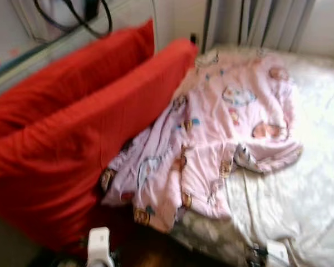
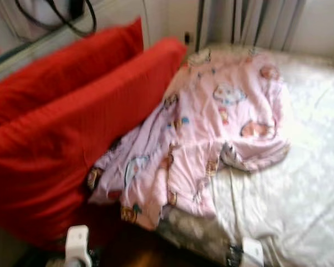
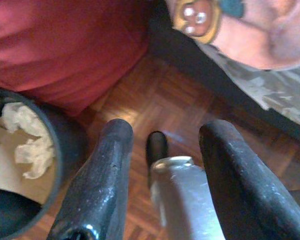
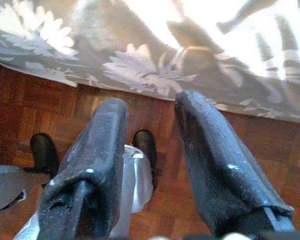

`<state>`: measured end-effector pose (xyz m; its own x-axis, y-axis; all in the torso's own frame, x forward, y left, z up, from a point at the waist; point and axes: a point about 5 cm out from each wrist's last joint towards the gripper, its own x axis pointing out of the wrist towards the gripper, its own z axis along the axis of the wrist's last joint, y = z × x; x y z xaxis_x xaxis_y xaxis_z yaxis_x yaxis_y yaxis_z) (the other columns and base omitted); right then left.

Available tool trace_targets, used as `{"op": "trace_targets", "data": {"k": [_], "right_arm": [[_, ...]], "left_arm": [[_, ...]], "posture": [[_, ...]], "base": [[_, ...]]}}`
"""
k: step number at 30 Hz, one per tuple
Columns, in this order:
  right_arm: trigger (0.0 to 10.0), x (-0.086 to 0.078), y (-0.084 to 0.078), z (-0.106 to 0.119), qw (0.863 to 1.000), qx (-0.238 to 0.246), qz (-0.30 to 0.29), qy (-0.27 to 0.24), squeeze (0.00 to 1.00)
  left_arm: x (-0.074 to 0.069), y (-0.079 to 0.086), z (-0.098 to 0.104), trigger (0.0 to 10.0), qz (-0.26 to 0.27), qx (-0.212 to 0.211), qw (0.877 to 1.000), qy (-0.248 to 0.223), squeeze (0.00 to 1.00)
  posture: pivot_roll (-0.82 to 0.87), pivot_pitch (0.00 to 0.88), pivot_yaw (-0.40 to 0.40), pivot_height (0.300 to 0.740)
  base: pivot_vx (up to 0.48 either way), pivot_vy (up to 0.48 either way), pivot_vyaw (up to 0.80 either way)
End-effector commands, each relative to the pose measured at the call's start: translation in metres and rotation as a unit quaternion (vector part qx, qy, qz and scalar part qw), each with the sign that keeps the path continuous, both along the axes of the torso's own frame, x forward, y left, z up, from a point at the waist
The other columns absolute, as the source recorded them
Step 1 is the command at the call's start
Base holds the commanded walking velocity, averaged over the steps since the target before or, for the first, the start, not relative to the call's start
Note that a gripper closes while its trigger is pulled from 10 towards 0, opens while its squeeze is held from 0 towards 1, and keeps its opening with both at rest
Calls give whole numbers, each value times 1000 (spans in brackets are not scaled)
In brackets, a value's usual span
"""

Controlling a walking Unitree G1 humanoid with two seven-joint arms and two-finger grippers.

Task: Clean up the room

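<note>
Head views soft with blur all over, red cushions (image 1: 72, 139) cut off at the left edge, pink quilt (image 1: 222, 133) prints smeared past reading, dark bin (image 3: 65, 150) half out of frame, its crumpled white contents (image 3: 25, 135) unidentifiable, bed (image 1: 317, 167) running off right.

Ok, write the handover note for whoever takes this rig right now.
Left gripper: open, holding nothing, low over the wood floor beside a dark bin with crumpled paper inside.
Right gripper: open, holding nothing, above the floor at the bed's edge.
Pink blanket lies crumpled on the bed, against two red cushions.
Done: nothing evident.
Left: probably straighten the blanket and cushions.
</note>
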<state>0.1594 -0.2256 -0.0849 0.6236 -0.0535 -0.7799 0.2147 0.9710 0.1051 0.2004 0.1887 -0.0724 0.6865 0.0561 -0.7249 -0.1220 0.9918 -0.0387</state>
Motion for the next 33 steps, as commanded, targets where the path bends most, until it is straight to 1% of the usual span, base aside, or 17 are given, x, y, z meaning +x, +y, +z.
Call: {"op": "trace_targets", "data": {"k": [1,4,9,11,13,15,18,20,24,29,31,33], "right_arm": [[10000,-3,10,-3,1000,7,12,7,0],[10000,-3,13,-4,1000,6,19,5,0],[10000,-2,14,-4,1000,8,22,2,0],[10000,-1,18,-4,1000,11,18,3,0],[10000,-1,18,-4,1000,11,19,3,0],[10000,-5,15,-5,1000,15,7,5,0],[10000,-10,9,-5,1000,11,11,6,0],[10000,-13,1,-4,1000,9,5,3,0],[10000,-13,-3,-3,1000,7,3,0,0],[10000,-11,19,-7,1000,16,10,-3,0],[10000,-10,23,-7,1000,13,11,-4,0],[10000,-10,21,-7,1000,10,8,-5,0]], "left_arm": [[-5,9,-2,10000,10,9,1000,9,0],[-4,9,-1,10000,17,4,1000,6,0],[-3,9,0,10000,20,0,1000,3,0],[-1,9,1,10000,19,-1,1000,2,0],[0,9,1,10000,18,-2,1000,1,0],[0,9,1,10000,19,-2,1000,0,0],[1,9,2,10000,18,-1,1000,0,0],[2,9,2,10000,18,-2,1000,-1,0],[3,9,3,10000,18,-3,1000,-2,0],[4,8,3,10000,16,-2,1000,-4,0],[4,8,3,10000,15,-2,1000,-4,0],[4,8,3,10000,14,-1,1000,-3,0]], "posture": [[19,67,29,740],[19,76,29,740],[22,109,25,740],[26,124,26,740],[26,124,26,740],[28,132,25,740],[27,143,23,740],[25,151,23,740],[24,154,24,740],[23,153,25,740],[20,150,22,740],[15,150,20,740]], "base": [[0,0,0],[0,0,185],[0,0,800],[0,0,681],[0,0,563],[0,0,0],[0,0,0],[0,0,0],[0,0,0],[248,0,0],[259,0,0],[257,0,0]]}}
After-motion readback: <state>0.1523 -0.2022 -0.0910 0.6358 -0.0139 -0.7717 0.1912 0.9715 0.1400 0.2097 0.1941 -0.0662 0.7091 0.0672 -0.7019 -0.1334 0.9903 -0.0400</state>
